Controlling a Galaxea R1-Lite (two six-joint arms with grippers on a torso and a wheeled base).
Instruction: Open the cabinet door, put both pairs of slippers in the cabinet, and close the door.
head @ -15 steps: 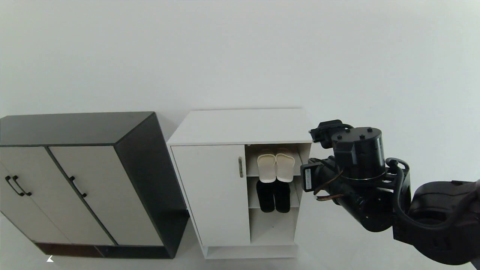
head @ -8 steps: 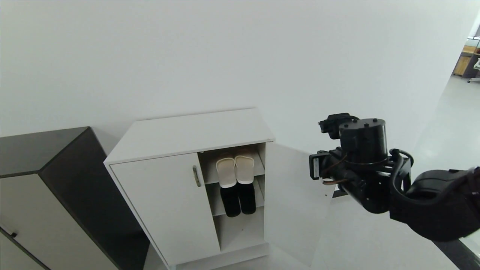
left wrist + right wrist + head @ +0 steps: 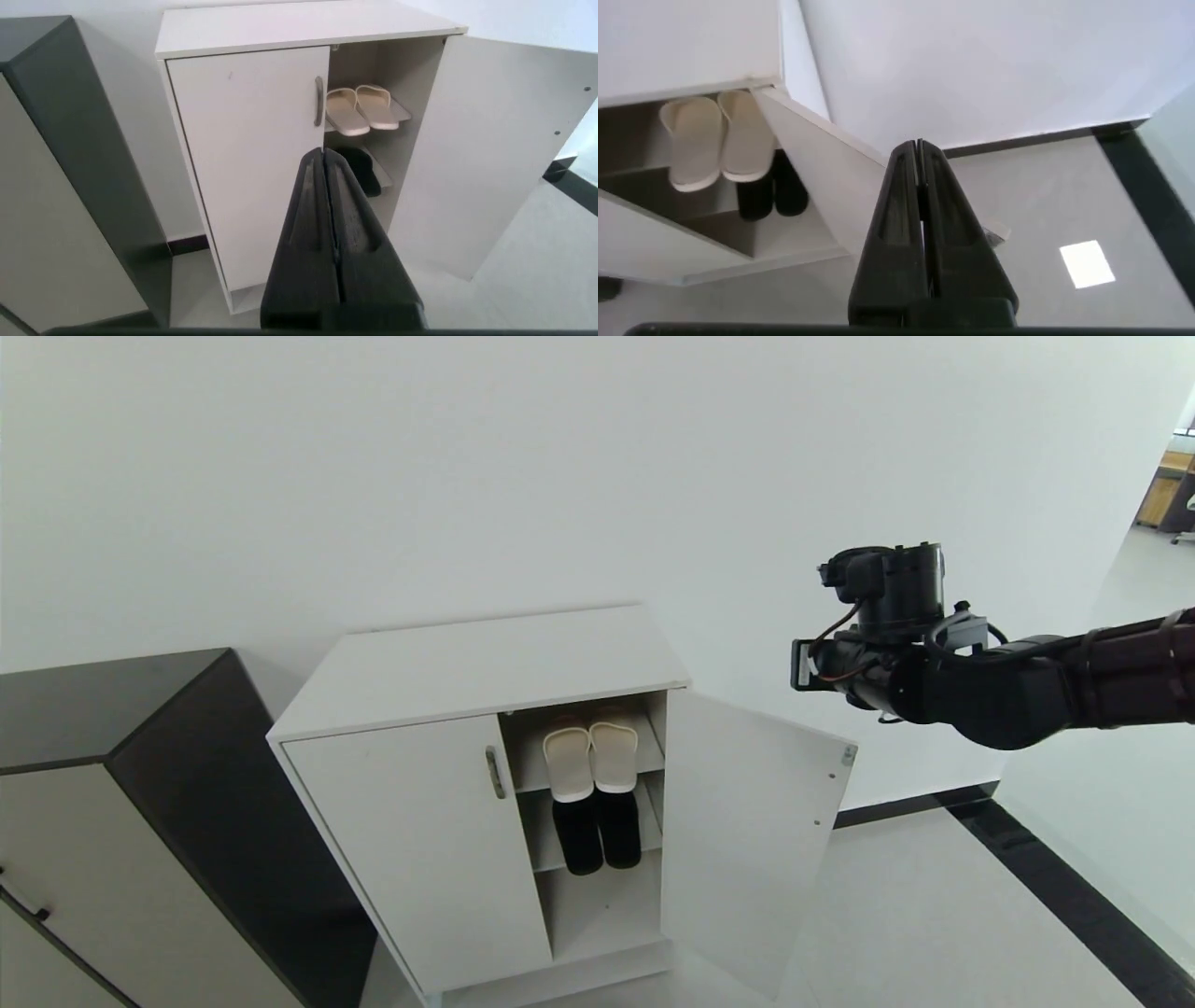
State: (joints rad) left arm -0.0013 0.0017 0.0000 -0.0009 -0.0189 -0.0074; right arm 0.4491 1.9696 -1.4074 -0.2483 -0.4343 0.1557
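Note:
The white cabinet (image 3: 485, 663) stands against the wall with its right door (image 3: 747, 831) swung wide open and its left door (image 3: 420, 849) closed. A white pair of slippers (image 3: 591, 761) lies on the top shelf. A black pair (image 3: 597, 831) lies on the shelf below. My right arm (image 3: 934, 663) is held high to the right of the open door, apart from it. The right gripper (image 3: 920, 147) is shut and empty, looking down over the door (image 3: 831, 159). My left gripper (image 3: 324, 154) is shut and empty, in front of the cabinet but well back from it.
A dark cabinet (image 3: 140, 784) with pale doors stands close on the white cabinet's left. A black floor strip (image 3: 1027, 868) runs along the wall and out to the right. Bare grey floor (image 3: 915, 933) lies right of the open door. The bottom shelf is bare.
The head camera has swung, so the cabinet shows farther left and the open door is in full view. My right arm has risen and stretched farther out. The slippers have not moved.

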